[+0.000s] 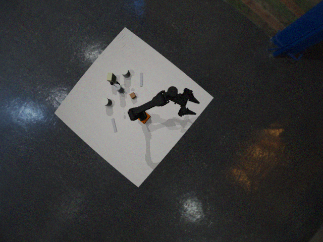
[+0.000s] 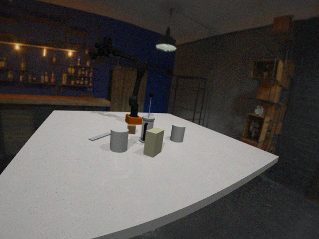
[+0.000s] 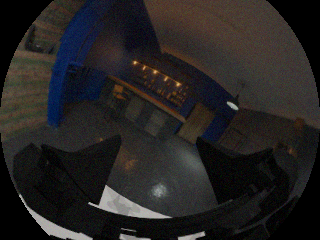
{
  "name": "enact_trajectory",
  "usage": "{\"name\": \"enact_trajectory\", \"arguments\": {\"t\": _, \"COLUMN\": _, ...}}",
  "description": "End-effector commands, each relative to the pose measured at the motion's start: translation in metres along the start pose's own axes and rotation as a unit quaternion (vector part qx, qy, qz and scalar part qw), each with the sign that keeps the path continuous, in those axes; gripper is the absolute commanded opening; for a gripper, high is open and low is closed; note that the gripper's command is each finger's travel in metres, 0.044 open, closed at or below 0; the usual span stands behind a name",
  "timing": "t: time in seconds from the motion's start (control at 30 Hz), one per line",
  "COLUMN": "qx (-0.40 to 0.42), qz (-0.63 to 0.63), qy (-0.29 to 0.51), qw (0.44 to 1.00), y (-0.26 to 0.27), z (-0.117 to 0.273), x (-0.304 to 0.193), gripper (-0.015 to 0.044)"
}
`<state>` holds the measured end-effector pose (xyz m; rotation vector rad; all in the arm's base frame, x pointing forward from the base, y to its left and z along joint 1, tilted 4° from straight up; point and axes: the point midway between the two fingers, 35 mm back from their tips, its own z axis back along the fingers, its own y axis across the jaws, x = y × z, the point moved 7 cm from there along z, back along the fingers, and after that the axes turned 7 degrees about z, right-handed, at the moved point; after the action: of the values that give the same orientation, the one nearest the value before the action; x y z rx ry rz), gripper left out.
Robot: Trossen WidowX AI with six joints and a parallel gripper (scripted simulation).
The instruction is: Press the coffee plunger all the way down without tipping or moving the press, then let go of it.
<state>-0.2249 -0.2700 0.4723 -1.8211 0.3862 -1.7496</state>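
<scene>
The coffee press [image 1: 117, 86] [image 2: 151, 123] stands upright on the white table [image 1: 125, 41] [image 2: 180, 179], with its black handle [image 2: 145, 131] towards the exterior camera. Its plunger knob [image 1: 111, 83] [image 2: 151, 94] is high above the lid on a thin bare rod [image 2: 149, 106], so the plunger is up. My gripper [image 1: 197, 108] [image 3: 159, 140] is open and empty, raised high on the far side of the orange arm base from the press. The press is not visible in the wrist view.
A pale green box [image 1: 110, 76] [image 2: 153, 142] stands close beside the press. Grey cylinders [image 1: 126, 74] [image 2: 118, 140] [image 1: 108, 102] [image 2: 177, 133] flank it. A brown block [image 1: 132, 95] [image 2: 131, 129] lies between press and arm base. Flat grey bars [image 1: 141, 79] [image 2: 99, 136] [image 1: 114, 125] lie farther out.
</scene>
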Motion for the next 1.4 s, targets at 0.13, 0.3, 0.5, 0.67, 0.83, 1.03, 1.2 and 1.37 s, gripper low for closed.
{"name": "enact_trajectory", "arguments": {"t": 0.13, "qx": 0.212, "qz": -0.004, "qy": -0.110, "qw": 0.971, "y": 0.062, "z": 0.095, "x": 0.023, "gripper": 0.0440}}
{"name": "enact_trajectory", "arguments": {"t": 0.3, "qx": 0.331, "qz": -0.005, "qy": -0.165, "qw": 0.929, "y": 0.085, "z": 0.159, "x": 0.025, "gripper": 0.0440}}
{"name": "enact_trajectory", "arguments": {"t": 0.5, "qx": 0.470, "qz": 0.003, "qy": -0.220, "qw": 0.855, "y": 0.103, "z": 0.236, "x": 0.017, "gripper": 0.0440}}
{"name": "enact_trajectory", "arguments": {"t": 0.67, "qx": 0.577, "qz": 0.018, "qy": -0.253, "qw": 0.776, "y": 0.105, "z": 0.300, "x": -0.001, "gripper": 0.0440}}
{"name": "enact_trajectory", "arguments": {"t": 0.83, "qx": 0.680, "qz": 0.039, "qy": -0.280, "qw": 0.677, "y": 0.097, "z": 0.362, "x": -0.026, "gripper": 0.0440}}
{"name": "enact_trajectory", "arguments": {"t": 1.03, "qx": 0.785, "qz": 0.075, "qy": -0.295, "qw": 0.539, "y": 0.071, "z": 0.424, "x": -0.069, "gripper": 0.0440}}
{"name": "enact_trajectory", "arguments": {"t": 1.2, "qx": 0.853, "qz": 0.115, "qy": -0.296, "qw": 0.414, "y": 0.040, "z": 0.462, "x": -0.111, "gripper": 0.0440}}
{"name": "enact_trajectory", "arguments": {"t": 1.37, "qx": 0.900, "qz": 0.163, "qy": -0.287, "qw": 0.284, "y": 0.005, "z": 0.486, "x": -0.157, "gripper": 0.0440}}
